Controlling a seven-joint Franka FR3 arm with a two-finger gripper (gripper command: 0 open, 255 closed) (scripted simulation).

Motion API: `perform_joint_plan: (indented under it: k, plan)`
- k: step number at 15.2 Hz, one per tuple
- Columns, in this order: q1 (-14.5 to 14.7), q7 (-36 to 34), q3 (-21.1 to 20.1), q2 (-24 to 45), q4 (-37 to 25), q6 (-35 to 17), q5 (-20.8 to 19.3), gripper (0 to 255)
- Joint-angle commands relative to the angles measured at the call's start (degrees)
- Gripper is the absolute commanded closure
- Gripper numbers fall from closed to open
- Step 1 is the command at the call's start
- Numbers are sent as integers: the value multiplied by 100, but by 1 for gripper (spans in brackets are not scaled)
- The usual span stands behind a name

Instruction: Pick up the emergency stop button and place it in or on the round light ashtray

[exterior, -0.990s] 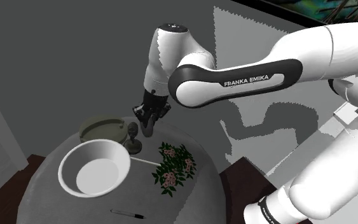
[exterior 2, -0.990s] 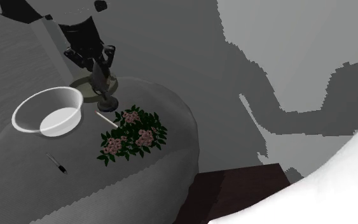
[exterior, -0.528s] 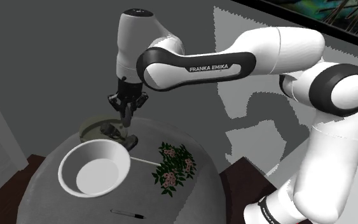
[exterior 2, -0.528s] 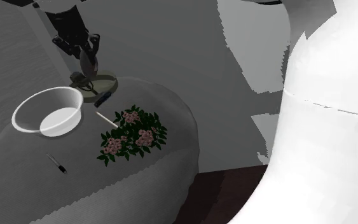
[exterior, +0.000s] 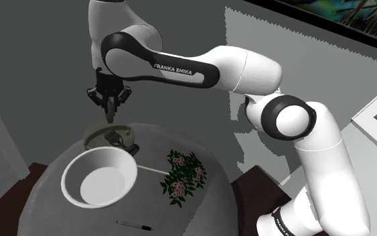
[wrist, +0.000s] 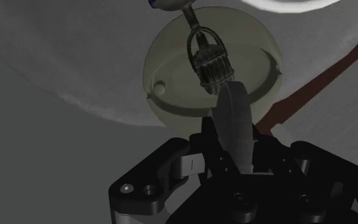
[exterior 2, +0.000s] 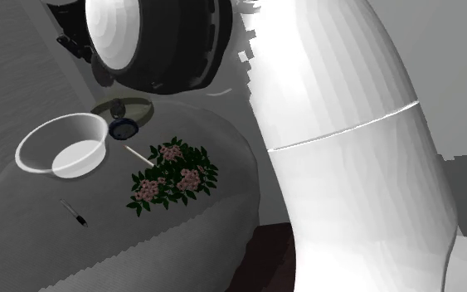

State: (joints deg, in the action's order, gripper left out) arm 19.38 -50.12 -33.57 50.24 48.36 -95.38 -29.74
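The emergency stop button (exterior: pixel 120 139) is a dark thing with a stem and a ribbed head. It lies tipped on its side in the round pale ashtray (exterior: pixel 98 134), its base reaching over the rim toward the bowl. In the second exterior view the button (exterior 2: pixel 123 127) rests across the ashtray's (exterior 2: pixel 138 106) near rim. My gripper (exterior: pixel 108 111) hangs above the ashtray, apart from the button. In the wrist view the gripper (wrist: pixel 229 90) is shut on a long grey thing, with the button (wrist: pixel 210 60) and ashtray (wrist: pixel 171 70) beyond its fingertips.
A large white bowl (exterior: pixel 100 178) stands right beside the ashtray on the round grey table (exterior: pixel 80 218). A bunch of pink flowers (exterior: pixel 183 175) with a white stick lies to the shoulder view's right of the bowl. A pen (exterior: pixel 134 224) lies near the front edge.
The button stood upright beside the bowl a second ago; it now lies tipped on the ashtray. My gripper, shut throughout, has risen and swung to the shoulder view's left.
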Motion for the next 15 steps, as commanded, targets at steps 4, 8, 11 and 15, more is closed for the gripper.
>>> perform_joint_plan:
  k: [4,8,11,15]
  plan:
    - [-35,-60,29,104,186,-261,-42,255]
    - [-134,-141,29,96,541,-569,-64,255]
    - [-188,-195,38,116,755,-779,-89,255]
    - [-245,-267,62,177,1014,-1070,-135,255]
